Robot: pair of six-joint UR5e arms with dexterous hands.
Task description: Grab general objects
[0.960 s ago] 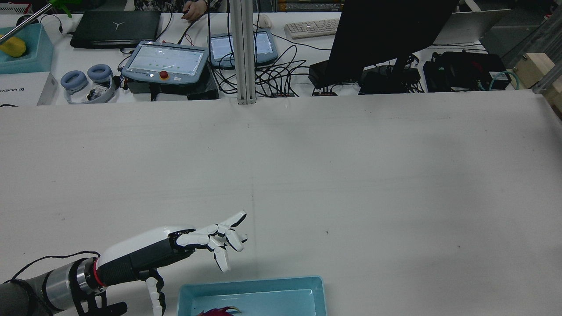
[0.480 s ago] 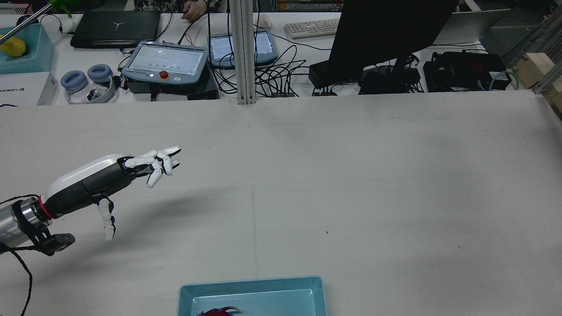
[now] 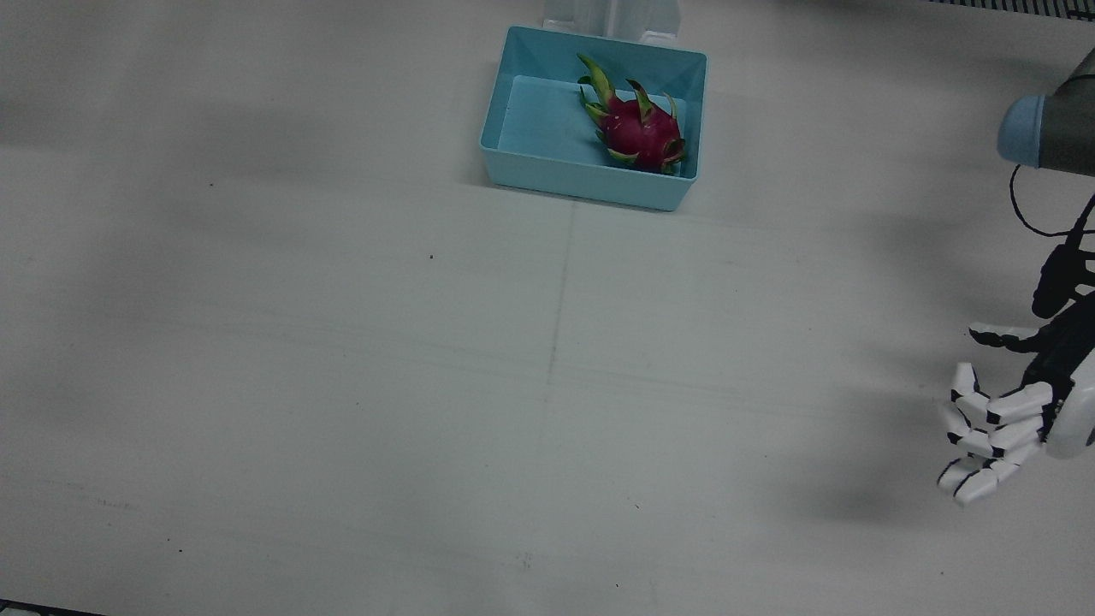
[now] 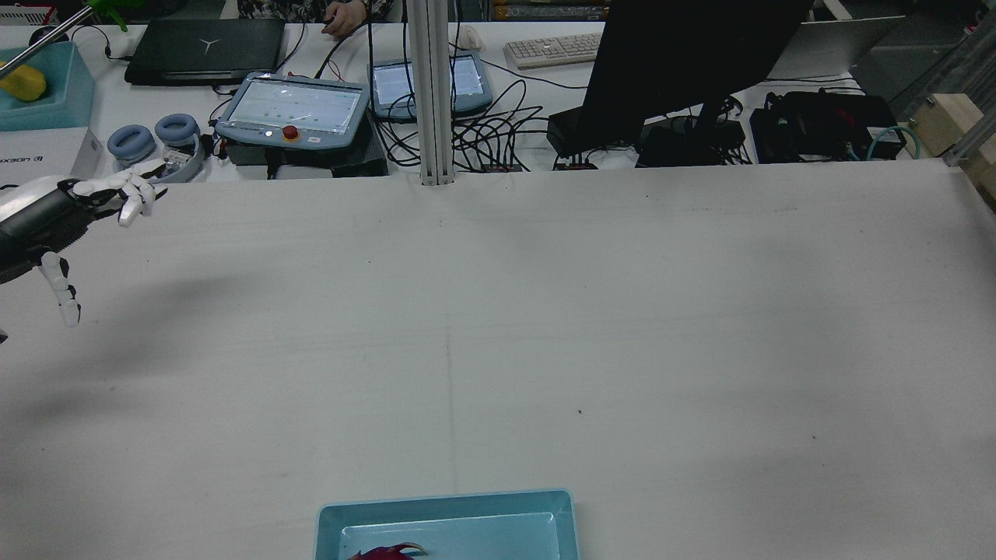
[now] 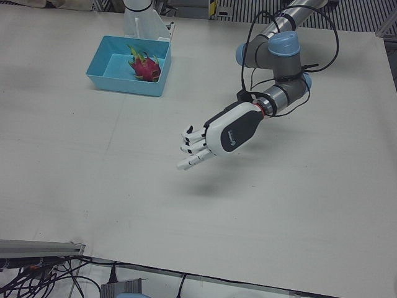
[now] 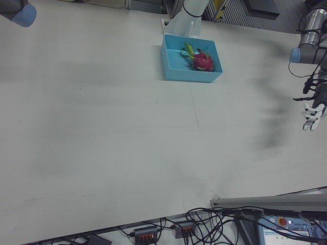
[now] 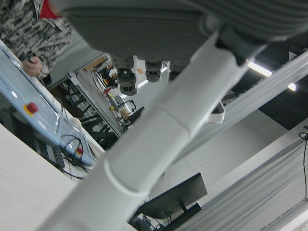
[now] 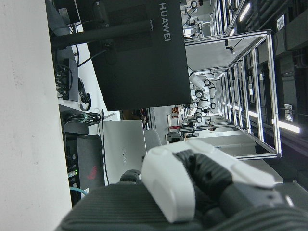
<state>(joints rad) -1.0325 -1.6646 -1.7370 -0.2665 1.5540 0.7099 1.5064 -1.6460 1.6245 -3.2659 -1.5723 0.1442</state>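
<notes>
A pink dragon fruit (image 3: 637, 128) with green-tipped scales lies in a light-blue bin (image 3: 590, 184) at the table's robot-side edge, midway between the arms. The rear view shows the bin (image 4: 447, 505) at its bottom edge with only the tip of the fruit (image 4: 385, 552). My left hand (image 5: 214, 136) hovers over the table far from the bin, open and holding nothing. It also shows at the front view's right edge as the left hand (image 3: 1001, 419). Only part of my right hand (image 8: 202, 178) shows, in its own view, with nothing visible in it.
Beyond the table's far edge stand two teach pendants (image 4: 292, 109), blue headphones (image 4: 152, 140), a dark monitor (image 4: 685, 62), tangled cables and an aluminium post (image 4: 432, 93). A person's hand (image 4: 342, 15) rests there. The right arm's blue elbow cap (image 6: 20, 13) is at the right-front view's corner.
My left hand has swung away from beside the bin, toward the table's far left in the rear view, staying open and empty. The bin and fruit have not moved.
</notes>
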